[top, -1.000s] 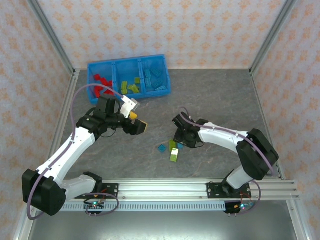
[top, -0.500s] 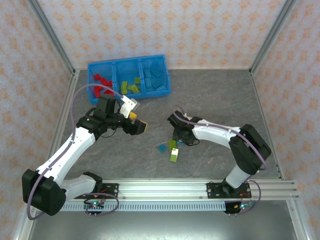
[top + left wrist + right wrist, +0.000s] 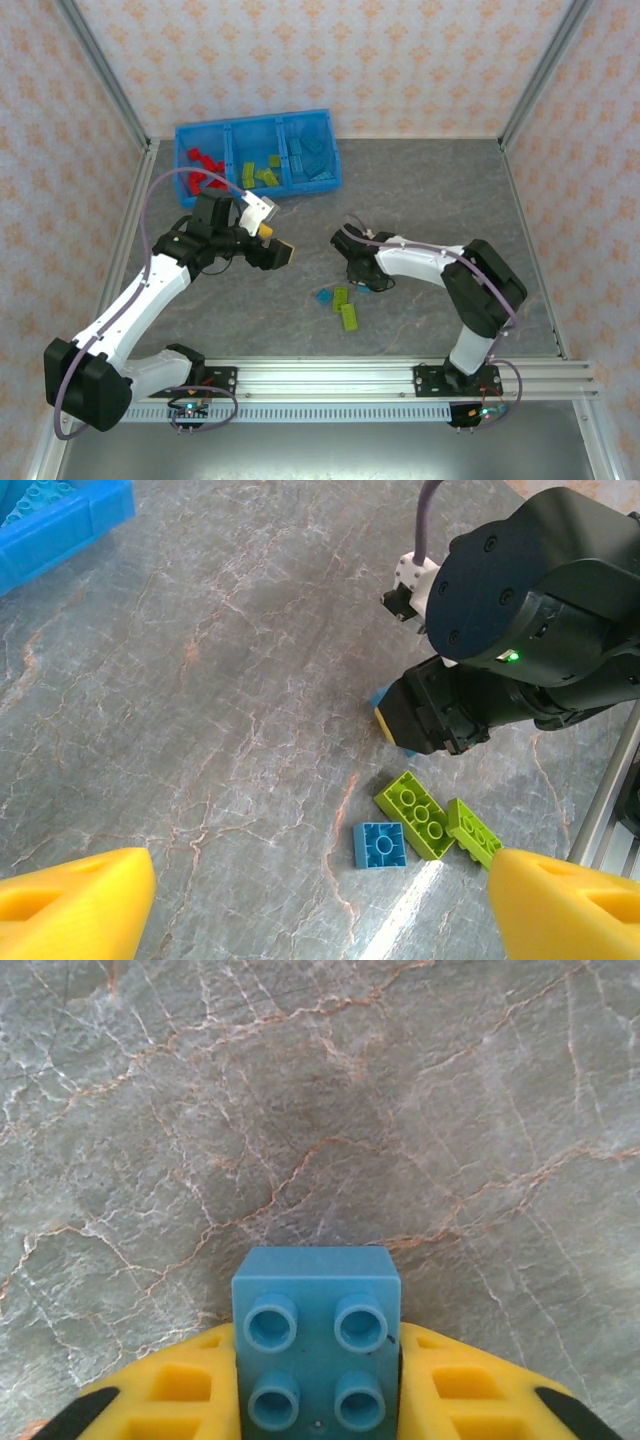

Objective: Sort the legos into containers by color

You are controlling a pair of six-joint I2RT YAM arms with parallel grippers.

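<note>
Your blue tray [image 3: 256, 120] sits far left on the table [image 3: 430, 190], holding sorted legos. Your left gripper [image 3: 320, 900] hangs with jaws wide apart. Your right gripper [image 3: 318, 1360] is clamped on a light-blue brick [image 3: 316, 1300], which sits between its yellow fingers [image 3: 470, 1385], studs facing the wrist camera.
</note>
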